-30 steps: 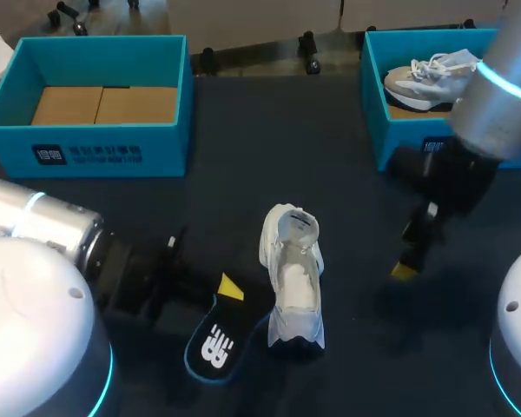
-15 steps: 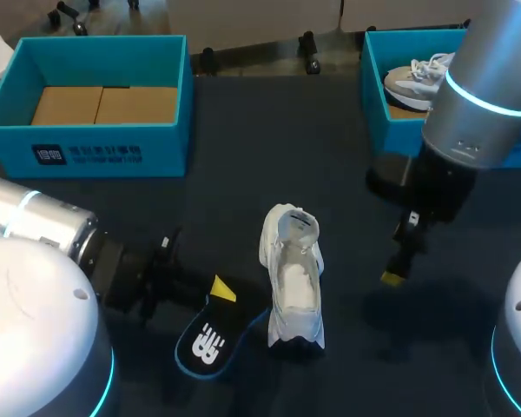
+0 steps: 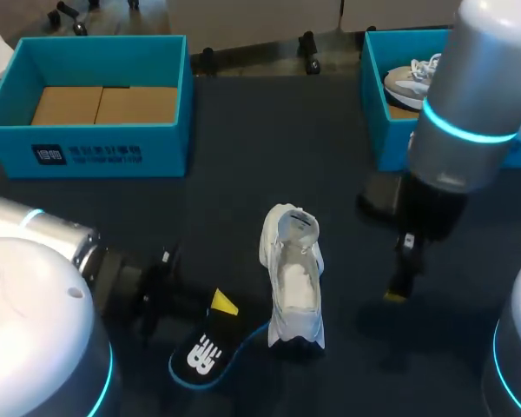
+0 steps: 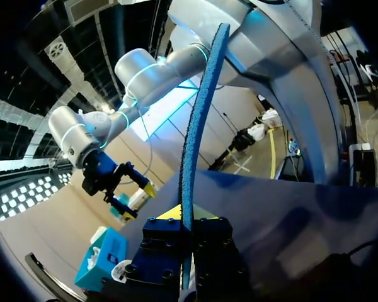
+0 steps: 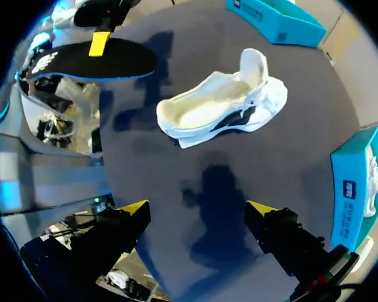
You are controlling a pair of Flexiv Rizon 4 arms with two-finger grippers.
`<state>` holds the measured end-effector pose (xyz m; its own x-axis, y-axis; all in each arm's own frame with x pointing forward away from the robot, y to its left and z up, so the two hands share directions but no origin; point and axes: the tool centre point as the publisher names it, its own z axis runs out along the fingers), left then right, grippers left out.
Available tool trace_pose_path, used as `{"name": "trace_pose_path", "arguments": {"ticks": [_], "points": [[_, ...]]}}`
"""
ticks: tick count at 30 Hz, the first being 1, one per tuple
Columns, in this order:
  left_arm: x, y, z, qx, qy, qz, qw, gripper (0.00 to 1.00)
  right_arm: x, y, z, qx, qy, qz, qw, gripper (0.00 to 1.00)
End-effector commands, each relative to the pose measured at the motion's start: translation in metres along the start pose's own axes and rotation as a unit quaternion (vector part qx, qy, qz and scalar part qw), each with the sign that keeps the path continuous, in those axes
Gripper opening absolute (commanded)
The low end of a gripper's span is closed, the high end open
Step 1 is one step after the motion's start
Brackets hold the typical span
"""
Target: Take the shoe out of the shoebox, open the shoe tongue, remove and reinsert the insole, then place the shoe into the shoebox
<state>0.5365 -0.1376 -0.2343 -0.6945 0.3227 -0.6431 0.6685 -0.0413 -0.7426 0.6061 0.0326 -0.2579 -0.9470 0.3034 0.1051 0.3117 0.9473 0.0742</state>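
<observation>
A white shoe (image 3: 293, 280) lies on the dark table near its middle, tongue pulled open, its inside bare (image 5: 205, 104). My left gripper (image 3: 219, 305) is shut on the black insole (image 3: 204, 356), which has a blue edge and hangs just left of the shoe's heel. In the left wrist view the insole (image 4: 198, 119) stands edge-on between the fingers. The right wrist view shows the insole (image 5: 91, 60) beyond the shoe. My right gripper (image 3: 400, 280) hangs open above the table right of the shoe, its yellow tips (image 5: 135, 207) wide apart. The empty teal shoebox (image 3: 91, 100) stands at the back left.
A second teal box (image 3: 378, 95) at the back right holds another white shoe (image 3: 417, 78), partly hidden behind my right arm. Bare table lies between the two boxes and in front of the right gripper.
My left gripper has drawn the insole slightly away from the shoe. My right arm has swung left, toward the shoe, its gripper staying open.
</observation>
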Motion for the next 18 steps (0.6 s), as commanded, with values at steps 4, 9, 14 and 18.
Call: {"name": "trace_pose_path", "arguments": {"ticks": [4, 9, 14, 18], "points": [[0.014, -0.003, 0.013, 0.003, -0.011, -0.002, 1.000, 0.00, 0.012, 0.015, 0.020, 0.004, -0.041, -0.019, 0.999, 1.00], [0.014, -0.001, 0.022, 0.002, -0.015, -0.006, 1.000, 0.00, 0.013, 0.022, 0.030, 0.008, -0.053, -0.035, 0.998, 1.00], [0.004, 0.002, 0.030, -0.002, -0.025, 0.000, 1.000, 0.00, 0.013, 0.028, 0.037, 0.013, -0.065, -0.044, 0.997, 1.00], [-0.002, 0.006, 0.036, -0.002, -0.029, 0.002, 1.000, 0.00, 0.014, 0.035, 0.044, 0.021, -0.055, -0.050, 0.997, 1.00]]}}
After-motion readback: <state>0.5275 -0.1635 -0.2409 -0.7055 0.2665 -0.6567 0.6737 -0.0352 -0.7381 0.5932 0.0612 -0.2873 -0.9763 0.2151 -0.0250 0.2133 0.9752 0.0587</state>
